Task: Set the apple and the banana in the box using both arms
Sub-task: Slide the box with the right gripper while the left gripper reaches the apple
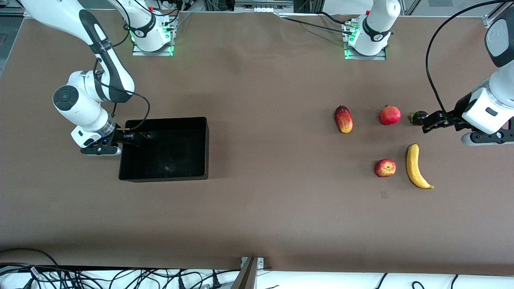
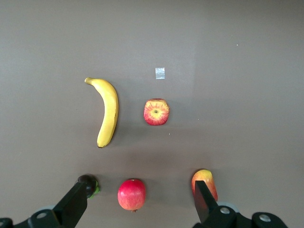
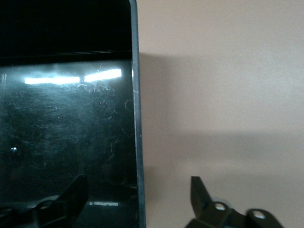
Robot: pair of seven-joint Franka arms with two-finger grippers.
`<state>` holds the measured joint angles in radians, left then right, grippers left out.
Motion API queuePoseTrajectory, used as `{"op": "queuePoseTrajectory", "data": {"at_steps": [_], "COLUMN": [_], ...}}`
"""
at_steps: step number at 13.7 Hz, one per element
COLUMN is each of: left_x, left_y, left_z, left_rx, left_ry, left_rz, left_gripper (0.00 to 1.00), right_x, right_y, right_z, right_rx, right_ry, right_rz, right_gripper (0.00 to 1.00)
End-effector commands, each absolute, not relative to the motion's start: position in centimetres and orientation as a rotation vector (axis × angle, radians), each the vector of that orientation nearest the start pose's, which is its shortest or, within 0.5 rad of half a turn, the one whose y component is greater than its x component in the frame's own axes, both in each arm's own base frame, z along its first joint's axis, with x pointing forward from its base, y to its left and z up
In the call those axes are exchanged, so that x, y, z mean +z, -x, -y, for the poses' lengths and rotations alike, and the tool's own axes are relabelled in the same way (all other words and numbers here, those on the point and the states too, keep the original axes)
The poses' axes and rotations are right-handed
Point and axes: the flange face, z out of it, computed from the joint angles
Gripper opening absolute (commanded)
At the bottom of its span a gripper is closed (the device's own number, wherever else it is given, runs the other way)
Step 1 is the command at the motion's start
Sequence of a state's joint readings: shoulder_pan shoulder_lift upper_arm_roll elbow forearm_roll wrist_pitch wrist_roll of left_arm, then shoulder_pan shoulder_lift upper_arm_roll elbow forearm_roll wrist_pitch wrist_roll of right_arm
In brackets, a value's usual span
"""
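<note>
The red apple [image 1: 385,167] [image 2: 156,112] and the yellow banana [image 1: 415,166] [image 2: 108,111] lie side by side on the table at the left arm's end. My left gripper [image 1: 427,122] [image 2: 141,186] hangs open in the air over the row of fruit just farther from the front camera, holding nothing. The black box [image 1: 164,119] [image 3: 137,118] sits at the right arm's end with nothing in it. My right gripper [image 1: 130,136] [image 3: 138,179] is open and straddles the box's end wall, one finger inside and one outside.
A red-yellow mango [image 1: 343,119] [image 2: 203,176], a red pomegranate [image 1: 390,115] [image 2: 131,194] and a small dark round fruit [image 1: 417,117] [image 2: 90,183] lie in a row farther from the front camera than the apple. A small tape patch [image 1: 384,194] [image 2: 160,73] marks the table.
</note>
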<state>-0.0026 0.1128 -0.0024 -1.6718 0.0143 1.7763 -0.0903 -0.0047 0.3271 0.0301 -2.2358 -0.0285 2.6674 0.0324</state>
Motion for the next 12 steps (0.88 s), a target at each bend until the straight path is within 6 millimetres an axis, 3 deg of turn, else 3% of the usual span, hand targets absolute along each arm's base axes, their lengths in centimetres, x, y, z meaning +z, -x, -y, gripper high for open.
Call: {"op": "queuePoseTrajectory", "data": {"at_steps": [1, 3, 9, 12], "left_x": [52.8, 52.8, 52.5, 51.7], "left_y": [-59.9, -59.9, -60.0, -60.5], "left_z": [0.2, 0.2, 0.2, 0.3], "left_rx": [-0.001, 0.001, 0.006, 0.004], "left_ry": [3.155, 3.155, 3.154, 3.158], "left_rz": [0.144, 0.144, 0.149, 0.170], "left_gripper": [1.00, 1.00, 1.00, 1.00], "right_x": [22.9, 22.5, 23.0, 25.7], "right_y": [-56.0, -55.9, -56.4, -58.2], "right_z": [-1.7, -1.6, -2.1, -2.8], "right_rx": [-0.191, -0.182, -0.194, -0.254], "right_ry": [3.142, 3.143, 3.141, 3.136], "right_rz": [0.072, 0.068, 0.084, 0.094], "right_gripper": [0.32, 0.01, 0.00, 0.00]}}
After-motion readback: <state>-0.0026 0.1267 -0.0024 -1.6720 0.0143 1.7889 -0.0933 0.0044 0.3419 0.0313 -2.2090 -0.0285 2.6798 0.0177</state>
